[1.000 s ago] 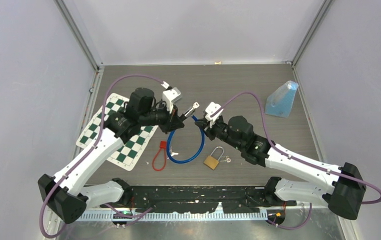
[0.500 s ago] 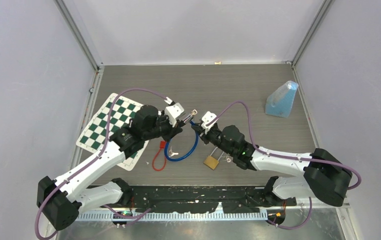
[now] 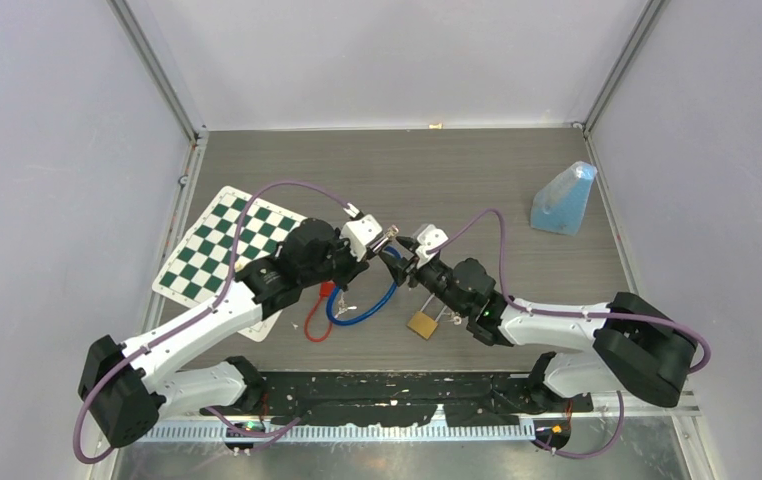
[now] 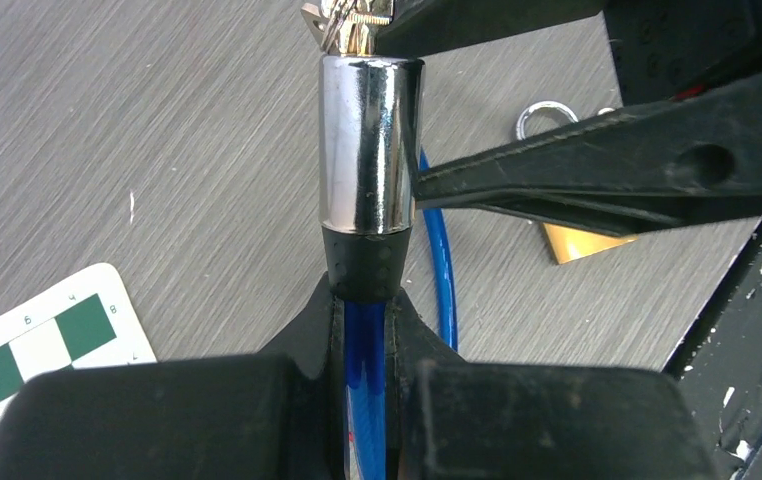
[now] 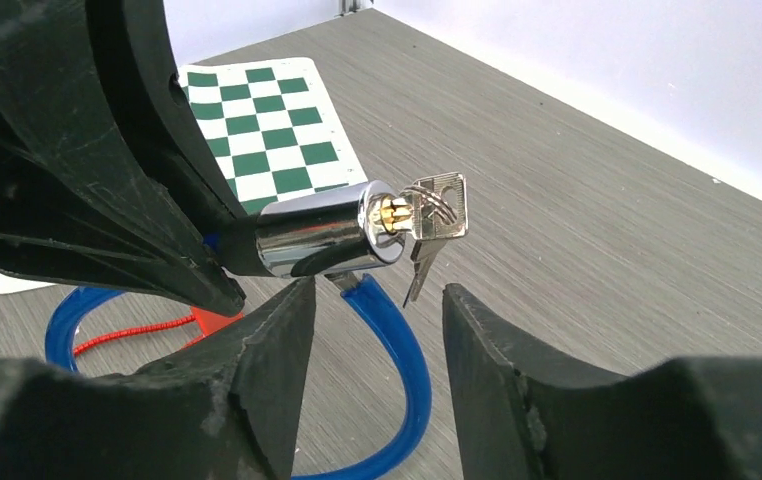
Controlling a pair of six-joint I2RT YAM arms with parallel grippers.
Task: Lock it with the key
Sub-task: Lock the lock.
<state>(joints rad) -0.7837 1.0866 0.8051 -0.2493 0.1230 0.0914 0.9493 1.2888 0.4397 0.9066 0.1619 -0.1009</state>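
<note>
Chrome lock cylinder (image 5: 322,235), key (image 5: 435,210) in its tip, points toward the table's (image 3: 477,170) far right corner, clamped by the left gripper (image 4: 362,300); right gripper (image 5: 377,300) half-open, empty.

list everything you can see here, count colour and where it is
cable lock: 1, blue cable with chrome cylinder, mid-table, lifted
keys: apparently 2, silver, at the cylinder's end
padlock: 1, brass, on the table by the right arm
cord: 1, red, looped beside the blue cable
checkered mat: 1, green and white, left
pouch: 1, pale blue, far right
table: 1, grey
left gripper: 1, black, shut on the cable lock
right gripper: 1, black, open below the keys
</note>
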